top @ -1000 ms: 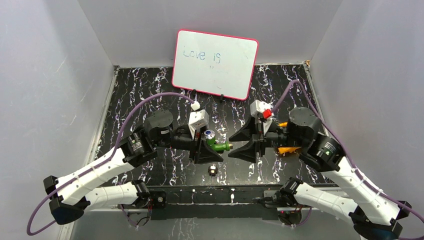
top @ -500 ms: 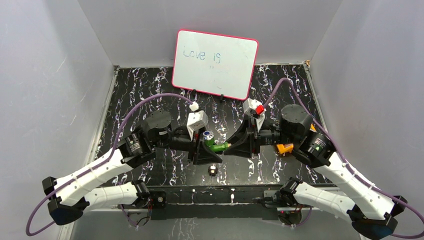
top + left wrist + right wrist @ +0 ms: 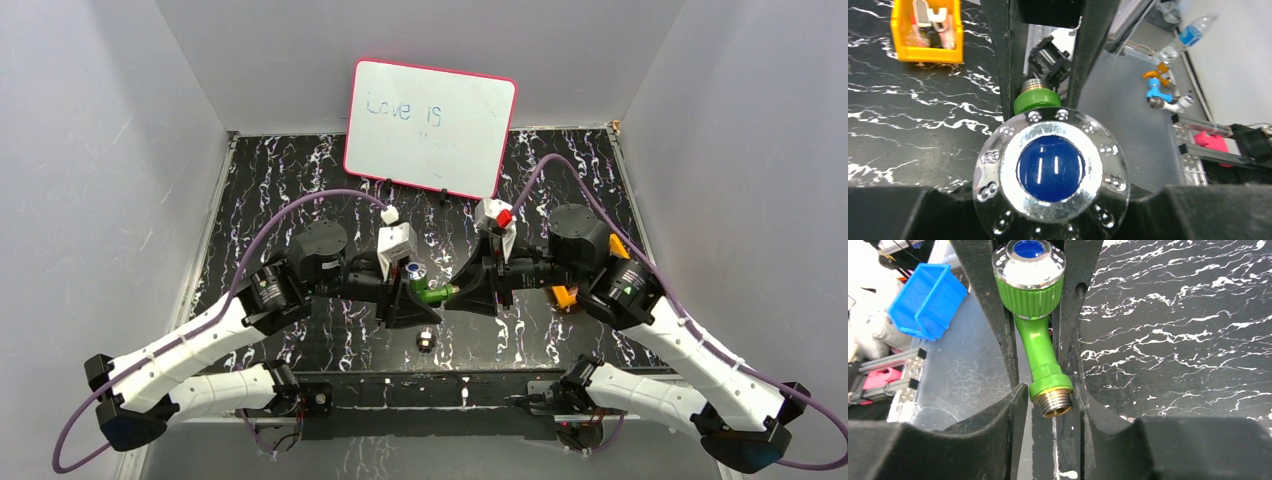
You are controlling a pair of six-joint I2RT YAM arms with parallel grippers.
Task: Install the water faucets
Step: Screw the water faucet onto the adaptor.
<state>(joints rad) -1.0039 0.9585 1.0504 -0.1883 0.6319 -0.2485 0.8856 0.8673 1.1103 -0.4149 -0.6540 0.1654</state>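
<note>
Left gripper (image 3: 408, 287) grips green tap (image 3: 436, 294); whiteboard (image 3: 430, 128) reads "Love is".

Top cam looks down from high/behind over whole tabletop (image 3: 270, 200); L & R wrist cams sit v. close at opposite ends of the green tap (image 3: 435, 294), shared by all three.
</note>
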